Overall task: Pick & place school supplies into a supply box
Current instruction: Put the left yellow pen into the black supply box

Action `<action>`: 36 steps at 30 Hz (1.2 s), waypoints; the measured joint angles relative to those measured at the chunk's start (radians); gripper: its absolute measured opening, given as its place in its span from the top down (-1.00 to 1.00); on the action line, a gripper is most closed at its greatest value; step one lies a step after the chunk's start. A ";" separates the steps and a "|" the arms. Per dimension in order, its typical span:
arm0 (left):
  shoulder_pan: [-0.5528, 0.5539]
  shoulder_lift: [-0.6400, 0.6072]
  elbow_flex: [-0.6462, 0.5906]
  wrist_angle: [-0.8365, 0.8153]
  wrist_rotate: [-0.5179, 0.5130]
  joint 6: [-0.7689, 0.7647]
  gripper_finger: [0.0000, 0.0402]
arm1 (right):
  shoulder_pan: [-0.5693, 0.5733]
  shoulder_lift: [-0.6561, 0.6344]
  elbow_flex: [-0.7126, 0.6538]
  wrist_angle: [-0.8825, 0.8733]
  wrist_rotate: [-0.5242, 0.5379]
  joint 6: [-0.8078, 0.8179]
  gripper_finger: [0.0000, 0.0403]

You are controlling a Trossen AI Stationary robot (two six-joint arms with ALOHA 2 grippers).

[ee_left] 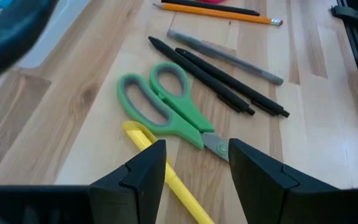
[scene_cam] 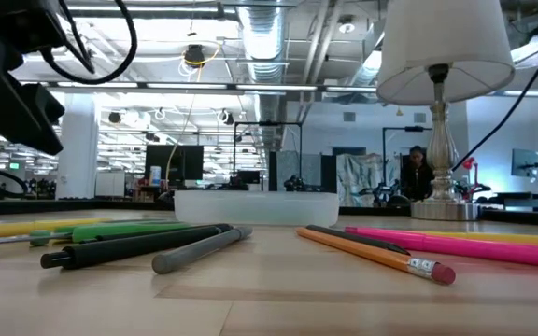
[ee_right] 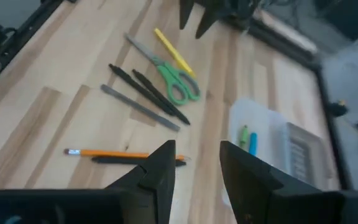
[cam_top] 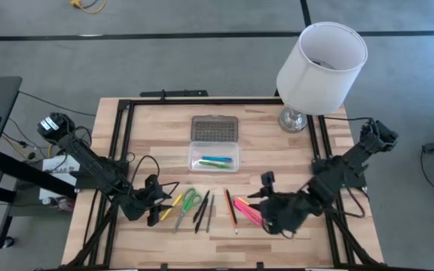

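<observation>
My left gripper is open and low over the table's near left part. In its wrist view the gripper straddles a yellow highlighter, with the green-handled scissors just ahead. Two black pens and a grey pen lie beyond. My right gripper is open above the pink highlighters. An orange pencil and a black pen lie just ahead of the gripper. The clear supply box sits mid-table with its ribbed lid folded back. It holds a green and a blue marker.
A white-shaded lamp stands at the table's far right corner, its base behind the pink highlighters. A black frame runs along the table's edges. Bare wood lies between the supplies and the box.
</observation>
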State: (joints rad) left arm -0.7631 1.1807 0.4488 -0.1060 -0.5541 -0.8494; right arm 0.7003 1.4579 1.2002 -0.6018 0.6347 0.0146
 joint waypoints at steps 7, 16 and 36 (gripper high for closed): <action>0.010 0.109 0.000 0.006 0.057 -0.004 0.16 | 0.154 -0.055 -0.136 0.057 0.236 0.099 0.41; 0.047 0.206 0.038 0.057 0.099 -0.008 0.16 | 0.255 -0.111 -0.298 0.231 0.370 0.165 0.41; 0.084 0.410 0.339 -0.350 0.088 -0.010 0.16 | 0.326 -0.111 -0.438 0.413 0.423 0.224 0.41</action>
State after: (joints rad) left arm -0.6788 1.5904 0.7883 -0.4560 -0.4657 -0.8598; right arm 1.0267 1.3464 0.7624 -0.1889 1.0573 0.2385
